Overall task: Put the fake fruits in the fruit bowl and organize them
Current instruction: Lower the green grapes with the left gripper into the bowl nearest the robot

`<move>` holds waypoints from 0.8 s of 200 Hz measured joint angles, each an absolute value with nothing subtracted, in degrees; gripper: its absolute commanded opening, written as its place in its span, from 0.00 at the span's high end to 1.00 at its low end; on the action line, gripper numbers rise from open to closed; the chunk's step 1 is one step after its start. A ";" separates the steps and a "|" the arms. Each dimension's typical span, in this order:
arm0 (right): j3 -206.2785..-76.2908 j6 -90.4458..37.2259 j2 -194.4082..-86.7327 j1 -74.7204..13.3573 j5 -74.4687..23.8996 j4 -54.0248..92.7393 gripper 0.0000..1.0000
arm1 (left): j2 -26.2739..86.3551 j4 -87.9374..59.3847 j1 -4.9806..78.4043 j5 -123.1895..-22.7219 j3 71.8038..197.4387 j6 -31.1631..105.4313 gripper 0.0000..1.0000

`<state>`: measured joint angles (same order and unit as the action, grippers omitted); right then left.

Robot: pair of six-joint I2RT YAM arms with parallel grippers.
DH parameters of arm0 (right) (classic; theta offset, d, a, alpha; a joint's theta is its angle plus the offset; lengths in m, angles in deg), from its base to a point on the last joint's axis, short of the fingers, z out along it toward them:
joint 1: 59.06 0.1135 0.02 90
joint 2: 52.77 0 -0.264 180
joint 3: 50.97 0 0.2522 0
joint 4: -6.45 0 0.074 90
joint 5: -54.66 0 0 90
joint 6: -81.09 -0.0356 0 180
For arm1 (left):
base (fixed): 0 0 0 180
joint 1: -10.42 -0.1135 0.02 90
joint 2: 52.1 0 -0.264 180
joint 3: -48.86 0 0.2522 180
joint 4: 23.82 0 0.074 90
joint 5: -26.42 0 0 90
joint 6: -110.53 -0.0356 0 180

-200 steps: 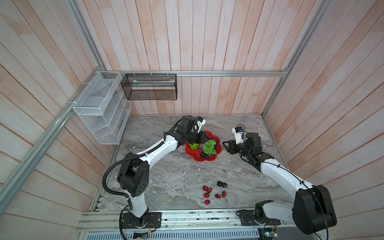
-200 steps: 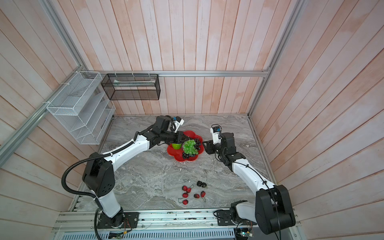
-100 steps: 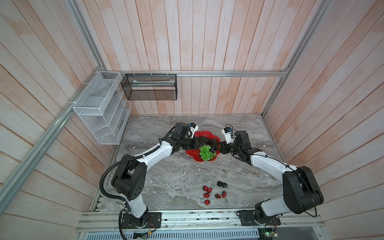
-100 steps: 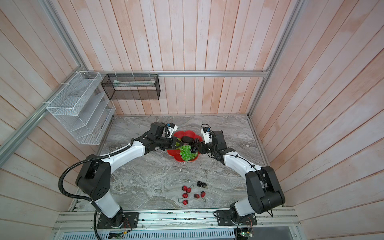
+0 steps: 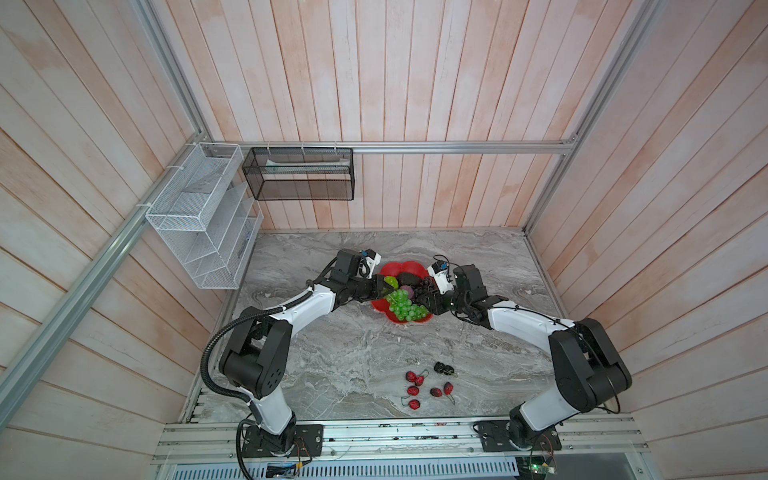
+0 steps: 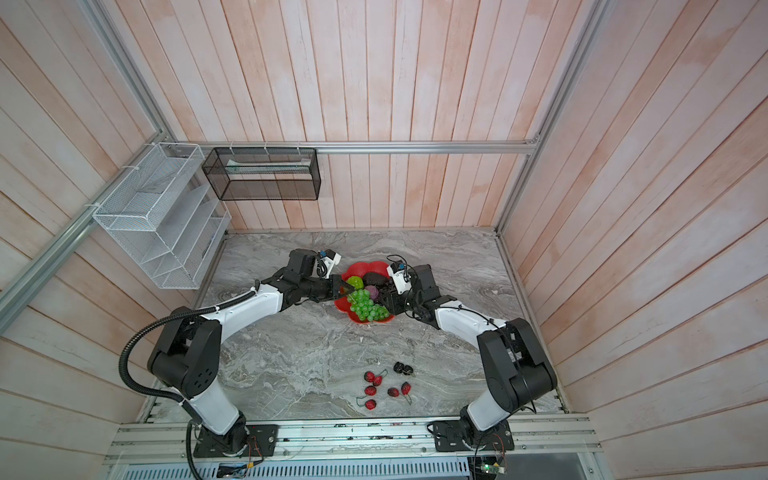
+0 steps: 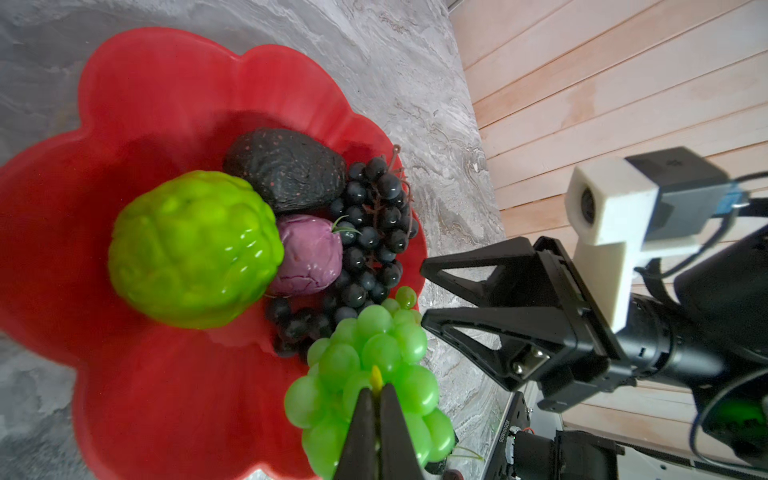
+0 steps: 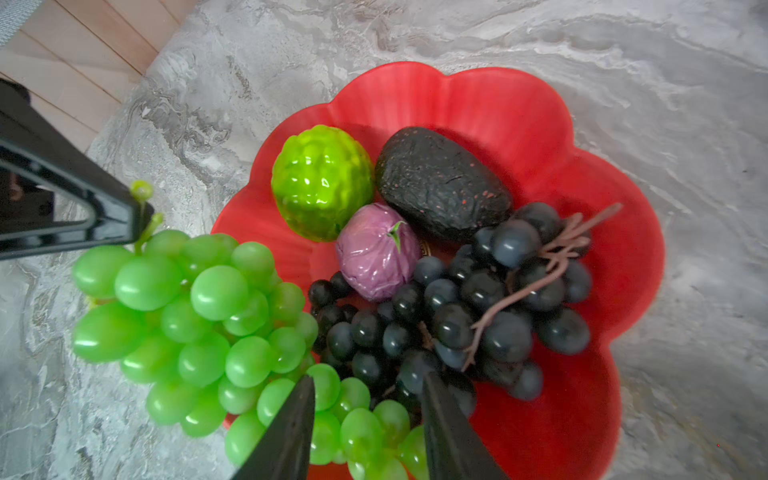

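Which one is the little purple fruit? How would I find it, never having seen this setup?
Look at the grey marble table and find the red flower-shaped bowl on it. Near the bowl's middle, between the bumpy lime-green ball, the dark avocado-like oval and the dark grape bunch, sits the small purple ball. It is the only purple one: single, wrinkled, with a green stem.

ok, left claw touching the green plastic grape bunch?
Touching. The left wrist view shows the left claw shut on the stem of the green plastic grape bunch.
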<state>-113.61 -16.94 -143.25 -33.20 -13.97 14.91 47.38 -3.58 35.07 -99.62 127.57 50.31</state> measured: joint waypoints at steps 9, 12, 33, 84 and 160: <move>-113.66 -16.72 -143.44 -32.69 -13.71 14.80 0.57 | 47.51 -3.58 34.63 -99.75 127.33 50.20 0.93; -113.66 -16.64 -143.51 -32.52 -13.62 14.78 0.57 | 47.62 -3.55 34.48 -99.79 127.31 50.13 0.93; -113.83 -16.55 -143.79 -31.58 -13.19 14.60 0.57 | 48.54 -3.55 33.71 -99.83 127.28 49.70 0.92; -115.28 -16.09 -144.67 -30.18 -12.22 14.14 0.57 | 50.83 -3.58 32.62 -100.36 127.28 48.41 0.70; -117.20 -15.76 -147.92 -27.54 -10.54 13.73 0.58 | 51.40 -0.82 32.18 -96.97 127.66 46.02 0.46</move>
<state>-117.20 -15.76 -147.92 -27.54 -10.54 13.73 51.40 -0.82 32.18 -96.97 127.66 46.02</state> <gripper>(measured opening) 0.419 0.516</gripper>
